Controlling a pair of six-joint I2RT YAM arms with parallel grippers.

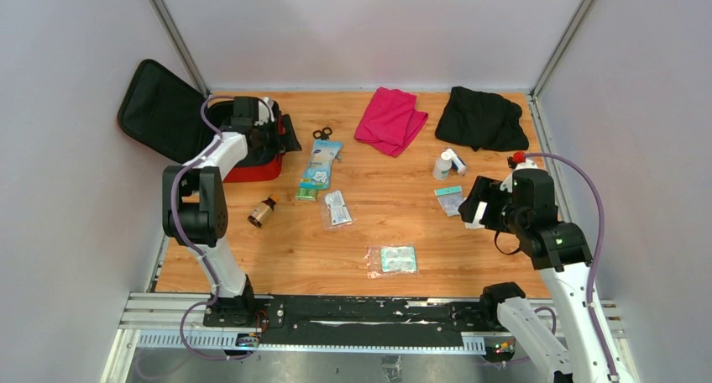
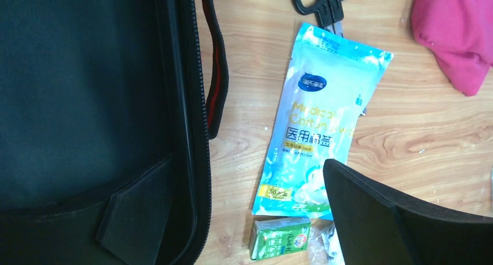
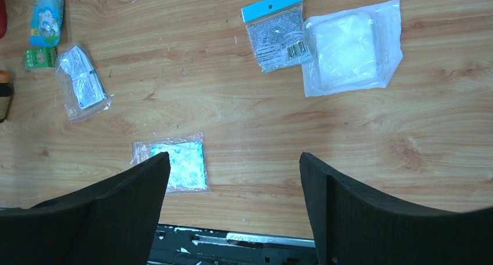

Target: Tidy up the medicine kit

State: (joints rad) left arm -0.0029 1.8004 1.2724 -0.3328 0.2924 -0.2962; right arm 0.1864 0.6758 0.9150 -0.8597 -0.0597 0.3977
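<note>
Medicine kit (image 1: 256, 171) lies open at the tabletop's (image 1: 403, 223) far left, its visible lining bare. Cotton pack (image 2: 317, 120), scissors (image 2: 323, 2) and brown bottle (image 1: 264, 212) sit outside, so packing looks barely begun. Right tool (image 3: 234, 178) is spread wide and empty. Left tool (image 1: 262, 135) hovers over the kit, open and empty.

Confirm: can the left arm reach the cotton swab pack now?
Likely yes: the left hand hangs over the open medicine kit, the cotton swab pack lies just beside it, uncovered; only scissors meet its far end.
</note>
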